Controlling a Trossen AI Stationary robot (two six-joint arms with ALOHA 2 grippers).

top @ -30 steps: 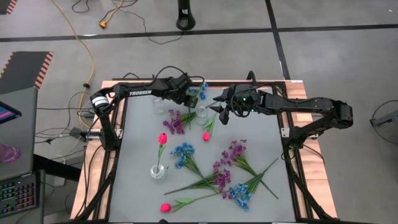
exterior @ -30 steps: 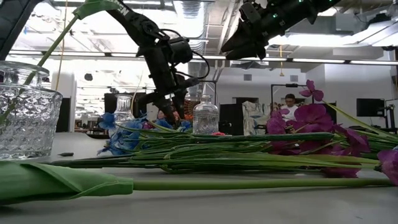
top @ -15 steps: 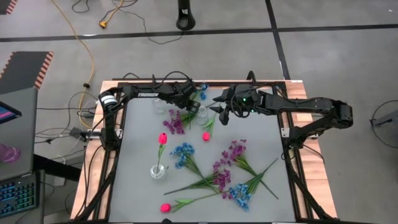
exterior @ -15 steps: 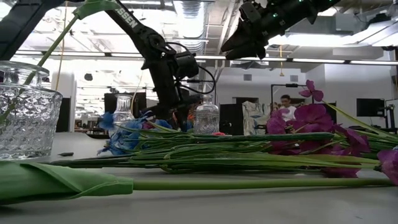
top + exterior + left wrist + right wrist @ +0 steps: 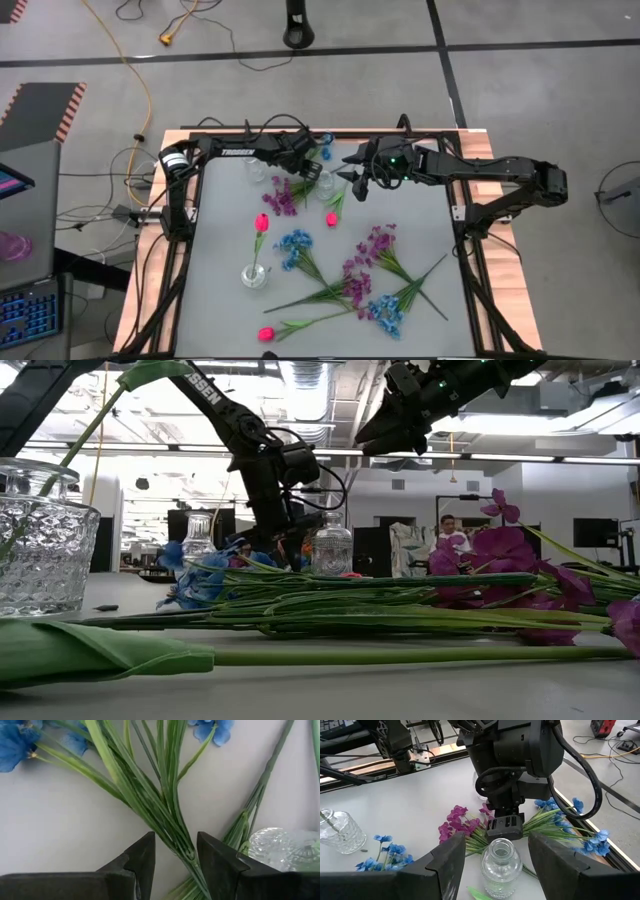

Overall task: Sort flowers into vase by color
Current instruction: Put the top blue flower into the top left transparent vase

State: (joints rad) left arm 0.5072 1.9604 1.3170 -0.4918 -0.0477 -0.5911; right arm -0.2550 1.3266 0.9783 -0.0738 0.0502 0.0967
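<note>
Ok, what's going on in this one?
Two arms are sorting artificial flowers into glass vases. The left gripper is down at the far end of the table, open, its fingers on either side of a green stem bundle near a small glass vase; no grip yet. The right gripper hangs open above that vase. One pink tulip stands in a nearer vase; other stems lie loose.

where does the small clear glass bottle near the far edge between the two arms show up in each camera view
High view: the glass bottle stands near the table's far edge, between the two grippers.
Low view: the bottle stands behind the lying stems, just right of the left arm.
Left wrist view: glass at the picture's right edge may be the bottle; cannot tell.
Right wrist view: the bottle stands between the right gripper's fingers.
Shared landmark: the left gripper, beside the bottle.
</note>
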